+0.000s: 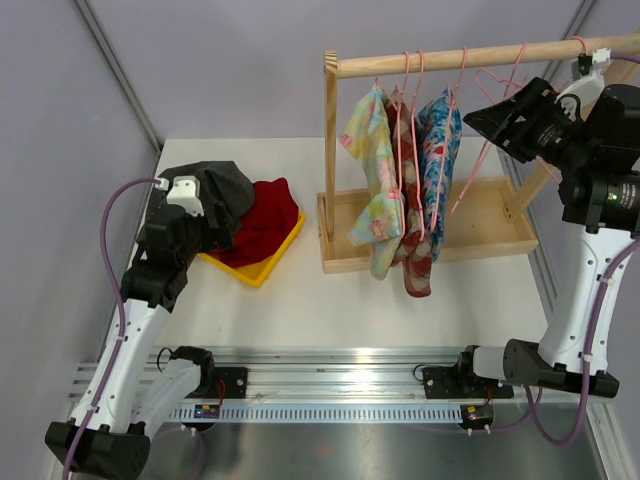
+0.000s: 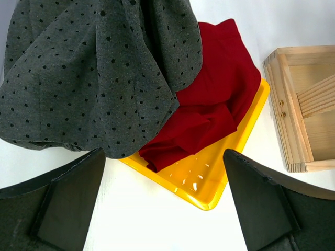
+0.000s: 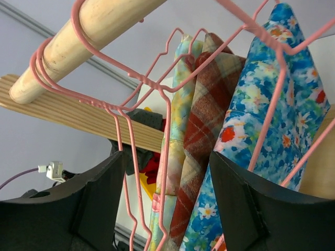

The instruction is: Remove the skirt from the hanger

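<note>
Three skirts hang on pink hangers from the wooden rod (image 1: 450,55): a pastel floral one (image 1: 365,150), a red plaid one (image 1: 410,250) and a blue floral one (image 1: 440,150). My right gripper (image 1: 490,120) is open and empty, up by the rod just right of them. In the right wrist view the gripper (image 3: 166,157) faces the pastel (image 3: 180,104), plaid (image 3: 207,115) and blue (image 3: 272,104) skirts, with empty hangers (image 3: 125,157) between its fingers. My left gripper (image 2: 163,154) is open and empty above the yellow tray (image 2: 209,178).
The yellow tray (image 1: 262,270) at the left holds a red skirt (image 1: 268,215) and a grey dotted skirt (image 1: 225,190) draped over it. The rack's wooden base (image 1: 480,225) stands at the back right. Empty pink hangers (image 1: 487,150) hang right of the skirts.
</note>
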